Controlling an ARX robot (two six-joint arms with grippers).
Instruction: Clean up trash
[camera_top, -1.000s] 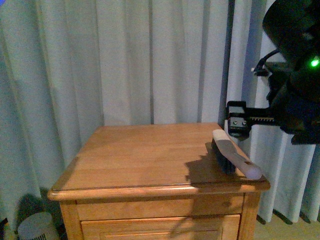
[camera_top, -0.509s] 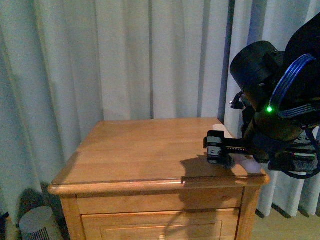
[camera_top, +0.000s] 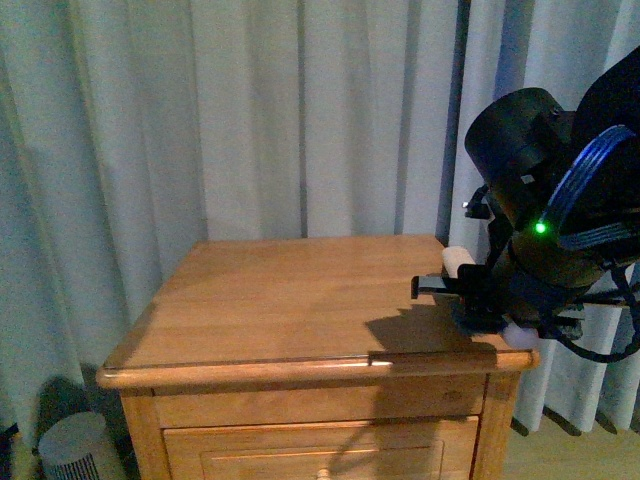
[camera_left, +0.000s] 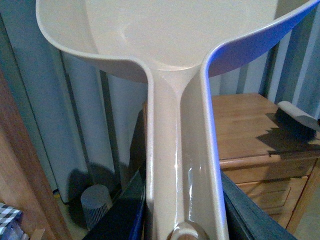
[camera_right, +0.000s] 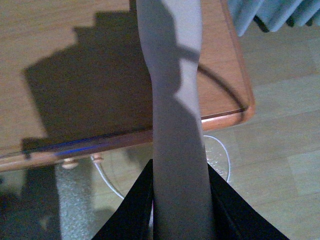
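In the left wrist view the cream dustpan fills the frame, its long handle running back between the dark jaws of my left gripper, which is shut on it. My right gripper is at the right front corner of the wooden nightstand, shut on the brush. The right wrist view shows the pale brush handle leading out from my right gripper over the tabletop's corner. From the left wrist the dark brush head shows over the nightstand top. The trash is out of view.
Pale curtains hang behind the nightstand. A grey ribbed cylinder stands on the floor at its left. A white cable loops on the floor below the right corner. A brown wooden panel is close to the left arm.
My right gripper came down onto the brush lying at the nightstand's right edge and shut on its handle. The wrist has since turned, and the handle's pale end now shows below the gripper.
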